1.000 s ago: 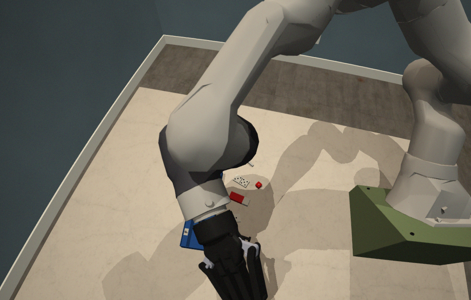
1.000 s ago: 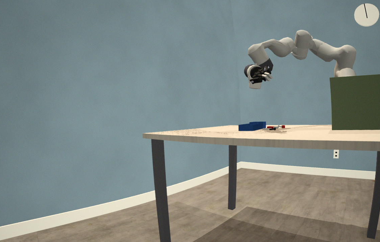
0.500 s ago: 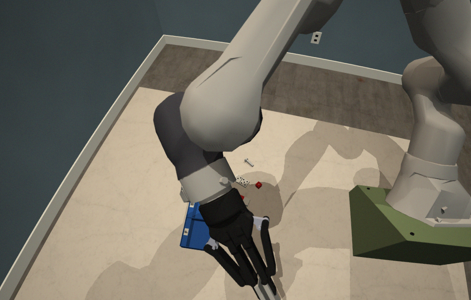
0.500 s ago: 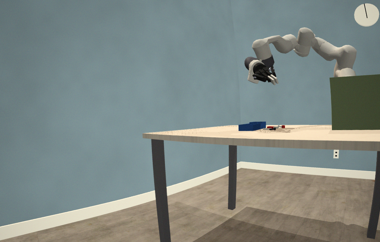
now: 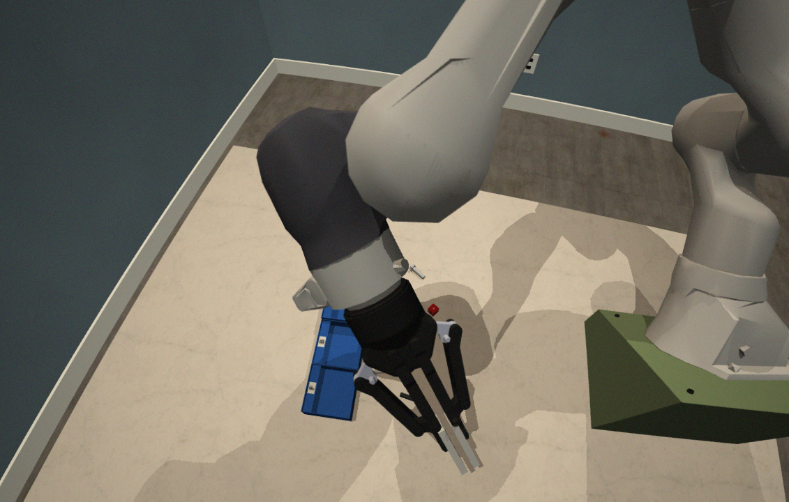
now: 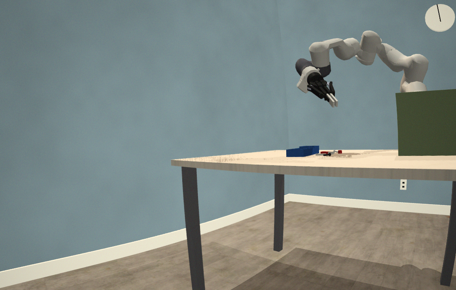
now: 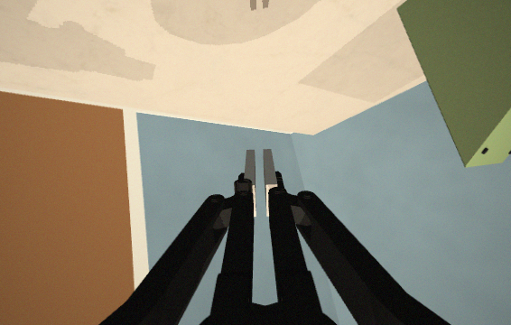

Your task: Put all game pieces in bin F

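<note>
My gripper (image 5: 471,468) (image 6: 334,104) (image 7: 259,162) is shut with nothing between its fingertips. It is tilted and high above the table, to the right of the bins in the top view. The blue bin marked F (image 5: 333,396) is at the near end of the row; nothing shows in its visible part. A red die (image 5: 433,309) (image 6: 340,152) lies on the table beyond the gripper. A pale flat piece (image 6: 319,154) lies near the bins, too small to identify. The arm and gripper hide much of the table between bins and die, so other game pieces cannot be made out.
A blue bin marked B (image 5: 340,343) adjoins bin F, with another blue bin (image 5: 332,314) behind it. A silver screw (image 5: 418,272) lies beyond the die. A black bolt (image 5: 405,395) (image 6: 327,154) and a red block (image 6: 324,152) lie near the bins. The green base (image 5: 634,387) stands right.
</note>
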Robot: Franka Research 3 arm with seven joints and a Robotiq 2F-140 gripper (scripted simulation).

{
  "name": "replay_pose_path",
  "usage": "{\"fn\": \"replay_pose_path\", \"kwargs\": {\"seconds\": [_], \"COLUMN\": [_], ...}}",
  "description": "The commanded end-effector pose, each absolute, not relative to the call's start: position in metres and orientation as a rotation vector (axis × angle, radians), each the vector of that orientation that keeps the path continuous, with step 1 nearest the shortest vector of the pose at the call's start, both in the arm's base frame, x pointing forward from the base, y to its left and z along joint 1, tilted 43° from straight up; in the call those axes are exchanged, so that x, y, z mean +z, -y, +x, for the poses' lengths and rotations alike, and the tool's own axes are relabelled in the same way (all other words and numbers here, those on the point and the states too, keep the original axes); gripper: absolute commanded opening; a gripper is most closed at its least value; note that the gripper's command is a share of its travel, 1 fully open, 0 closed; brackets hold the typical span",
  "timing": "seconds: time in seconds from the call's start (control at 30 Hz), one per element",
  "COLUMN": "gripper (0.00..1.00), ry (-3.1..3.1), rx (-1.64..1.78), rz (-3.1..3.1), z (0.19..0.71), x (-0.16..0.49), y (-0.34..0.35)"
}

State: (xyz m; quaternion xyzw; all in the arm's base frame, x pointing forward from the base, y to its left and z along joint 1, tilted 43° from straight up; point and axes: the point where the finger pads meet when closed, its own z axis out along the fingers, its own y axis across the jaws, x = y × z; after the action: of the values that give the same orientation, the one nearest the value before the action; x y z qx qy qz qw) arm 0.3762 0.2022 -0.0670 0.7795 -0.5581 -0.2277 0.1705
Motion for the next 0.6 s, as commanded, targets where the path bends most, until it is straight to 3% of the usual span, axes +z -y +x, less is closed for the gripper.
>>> {"fn": "replay_pose_path", "kwargs": {"seconds": [0.0, 0.57], "gripper": [0.05, 0.05], "ry": [1.406, 0.911], "rx": [-0.612, -0.350], "rz": [2.330, 2.482], "z": [0.374, 0.395], "x": [-0.062, -0.014], "y": [-0.189, -0.118]}}
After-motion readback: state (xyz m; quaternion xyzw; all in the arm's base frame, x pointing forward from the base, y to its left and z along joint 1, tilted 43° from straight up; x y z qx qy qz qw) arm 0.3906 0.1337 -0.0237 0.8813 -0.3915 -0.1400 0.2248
